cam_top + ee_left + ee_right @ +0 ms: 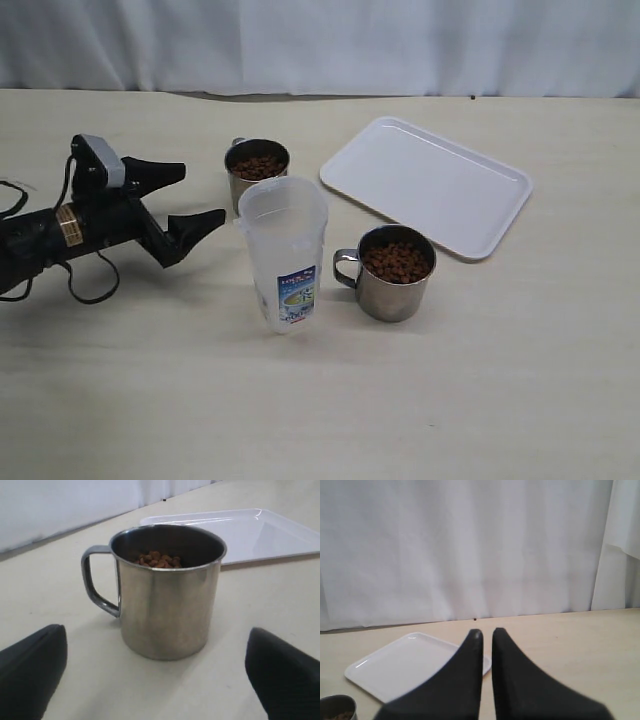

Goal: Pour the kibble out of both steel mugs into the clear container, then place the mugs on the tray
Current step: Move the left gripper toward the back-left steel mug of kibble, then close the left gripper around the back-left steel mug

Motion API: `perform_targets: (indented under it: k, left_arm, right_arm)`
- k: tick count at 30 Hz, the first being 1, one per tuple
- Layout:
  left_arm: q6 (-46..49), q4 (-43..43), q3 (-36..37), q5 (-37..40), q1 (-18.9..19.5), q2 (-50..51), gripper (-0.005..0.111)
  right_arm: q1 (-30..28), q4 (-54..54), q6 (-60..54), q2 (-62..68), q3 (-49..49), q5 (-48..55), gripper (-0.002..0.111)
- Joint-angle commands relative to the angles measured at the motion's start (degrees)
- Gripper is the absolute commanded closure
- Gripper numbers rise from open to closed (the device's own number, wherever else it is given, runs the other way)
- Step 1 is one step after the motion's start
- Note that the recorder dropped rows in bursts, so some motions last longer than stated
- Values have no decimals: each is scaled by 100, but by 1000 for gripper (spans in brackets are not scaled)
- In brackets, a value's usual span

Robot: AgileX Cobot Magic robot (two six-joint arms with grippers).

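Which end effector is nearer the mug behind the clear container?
Left. The left end effector is open just beside that mug, facing it; the right end effector, shut, is outside the exterior view, farther off.

Left jaws apart, near far mug (pixel 237 186)

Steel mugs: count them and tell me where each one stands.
2. One steel mug stands behind the clear container; the other stands right of it, in front of the tray. None seems hidden.

The clear container (pixel 285 250) partly hides the lower wall of the far steel mug (pixel 257 163). The print on its label (pixel 297 297) is too small to read.
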Motion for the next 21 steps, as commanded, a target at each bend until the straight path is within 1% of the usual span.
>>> perform_targets:
  k: [1, 5, 11, 18, 21]
  left_arm:
    - [189, -366, -207, -50, -292, 116, 33]
    - [-224, -207, -625, 128, -386, 239, 33]
    - [-373, 65, -1014, 142, -467, 538, 33]
    - [-376, 41, -1217, 273, -597, 567, 33]
    - [-363, -202, -1217, 322, -652, 579, 33]
  right_arm:
    - [13, -1, -46, -21, 17, 5, 103]
    - [13, -1, -46, -21, 17, 5, 103]
    - [13, -1, -46, -21, 17, 5, 103]
    - [13, -1, -46, -21, 17, 5, 103]
    - [13, -1, -46, -21, 17, 5, 103]
